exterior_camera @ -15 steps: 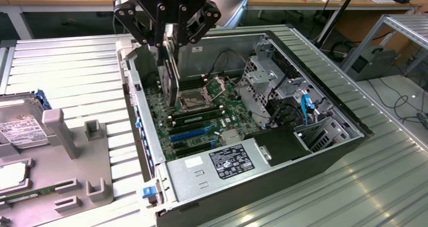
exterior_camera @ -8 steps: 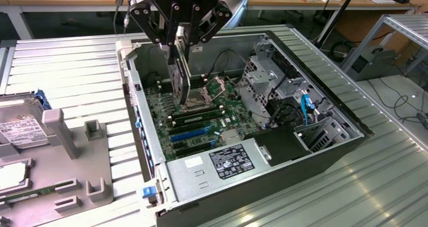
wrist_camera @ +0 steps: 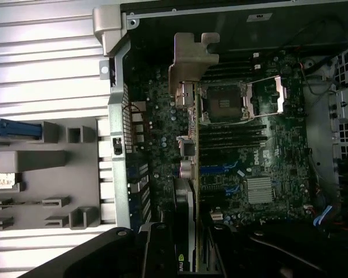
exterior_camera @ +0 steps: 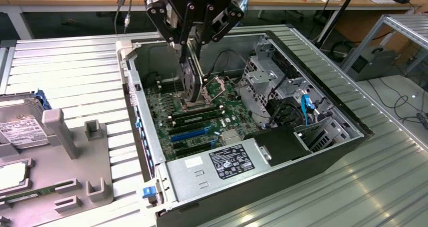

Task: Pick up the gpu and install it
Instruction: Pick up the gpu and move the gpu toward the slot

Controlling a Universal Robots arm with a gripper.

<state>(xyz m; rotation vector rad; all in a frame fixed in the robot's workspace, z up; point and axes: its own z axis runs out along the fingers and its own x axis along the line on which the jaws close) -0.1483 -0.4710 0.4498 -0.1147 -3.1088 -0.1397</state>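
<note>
a slatted metal table (exterior_camera: 67, 71) carried everything, and below the jaws lay the open computer case (exterior_camera: 301, 179), on its side with its inside facing up. well away from the jaws, toward the exterior view's left, sat a grey fixture tray (exterior_camera: 80, 157) with a hard drive (exterior_camera: 17, 129) on it. inside the case the power supply (exterior_camera: 227, 162) lay far from the jaws at the near end, and the green motherboard (exterior_camera: 224, 94) spread directly under them. the gripper (exterior_camera: 192, 42) hovered above the case opening with its jaws clenched on the gpu (exterior_camera: 192, 81), which hung lengthwise down into the case; in the wrist view the gpu (wrist_camera: 184, 202) ran straight away from the jaws, with its silver bracket (wrist_camera: 191, 58) at the far end. whether that end touched the board could not be told. beyond the card's tip lay the cpu socket (wrist_camera: 223, 104), beside it the memory sticks (exterior_camera: 197, 118), and a little further off the blue slots (exterior_camera: 190, 134), both of them bare. judging from this, the pick-up was done and the install was in hand but not finished: the card was over the board, not seated. seating it would call for the card's connector edge to lie along a slot rather than end-on to the board, the bracket to meet the case's rear wall, and a straight, even press, since a skewed entry could jam the connector or foul the parts around it.
</note>
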